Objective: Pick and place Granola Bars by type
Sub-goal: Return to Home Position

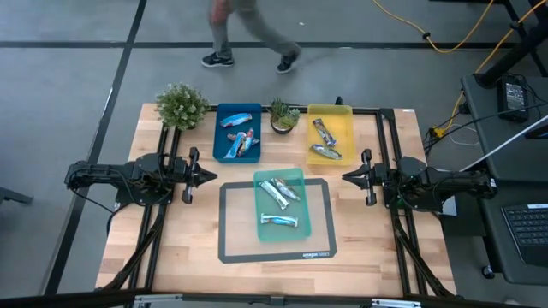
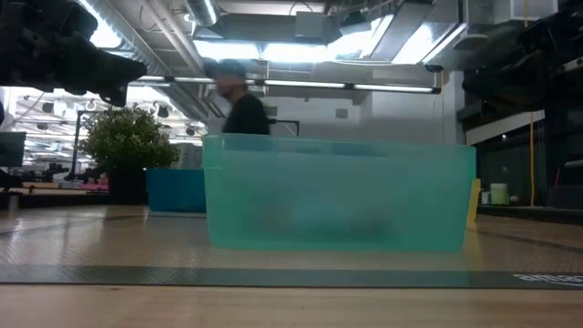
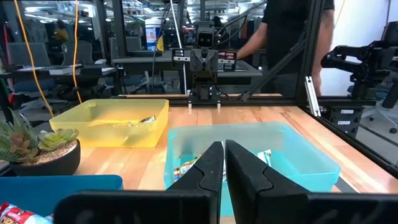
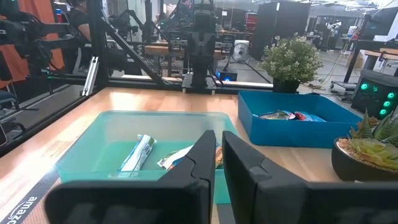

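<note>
Granola bars lie in three trays: blue-orange ones [image 1: 239, 144] in the blue tray [image 1: 237, 131], silver-brown ones [image 1: 324, 141] in the yellow tray [image 1: 330, 133], mixed, still unsorted ones [image 1: 280, 203] in the teal tray [image 1: 281, 204], which stands on a dark-framed mat [image 1: 276, 221]. My left gripper [image 1: 214, 175] is shut at the table's left edge, pointing level toward the middle. My right gripper [image 1: 345, 176] is shut at the right edge, facing it. Neither holds anything. In the wrist views their own fingers [image 3: 224, 163] [image 4: 218, 154] show closed above the teal tray.
A leafy potted plant [image 1: 181, 105] stands at the far left corner, a small succulent [image 1: 283, 115] between the blue and yellow trays. A person [image 1: 248, 30] walks past beyond the table's far edge. Bare wood lies along the near edge.
</note>
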Tool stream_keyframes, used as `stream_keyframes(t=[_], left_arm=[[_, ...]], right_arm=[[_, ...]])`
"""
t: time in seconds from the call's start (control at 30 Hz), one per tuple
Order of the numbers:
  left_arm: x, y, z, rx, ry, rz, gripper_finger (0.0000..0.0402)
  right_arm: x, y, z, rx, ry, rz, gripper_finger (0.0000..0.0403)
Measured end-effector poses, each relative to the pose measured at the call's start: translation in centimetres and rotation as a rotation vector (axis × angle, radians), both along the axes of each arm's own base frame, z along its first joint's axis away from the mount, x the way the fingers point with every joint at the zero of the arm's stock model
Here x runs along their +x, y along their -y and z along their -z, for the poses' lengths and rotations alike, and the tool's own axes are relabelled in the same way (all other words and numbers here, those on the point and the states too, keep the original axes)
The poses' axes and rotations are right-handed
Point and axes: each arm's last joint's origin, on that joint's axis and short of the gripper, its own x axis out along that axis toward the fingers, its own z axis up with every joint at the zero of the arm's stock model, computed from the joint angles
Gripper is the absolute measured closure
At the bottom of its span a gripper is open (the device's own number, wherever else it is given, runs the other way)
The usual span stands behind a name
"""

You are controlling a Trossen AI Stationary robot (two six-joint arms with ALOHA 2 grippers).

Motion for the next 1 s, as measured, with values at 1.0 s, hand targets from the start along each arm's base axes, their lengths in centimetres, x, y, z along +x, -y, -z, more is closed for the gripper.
stream_keyframes(t=[1.0], left_arm=[[0.0, 0.0, 0.0, 0.0, 0.0, 0.0, 0.0393]], right_arm=[[0.0, 0.0, -0.01, 0.0, 0.0, 0.0, 0.0369]])
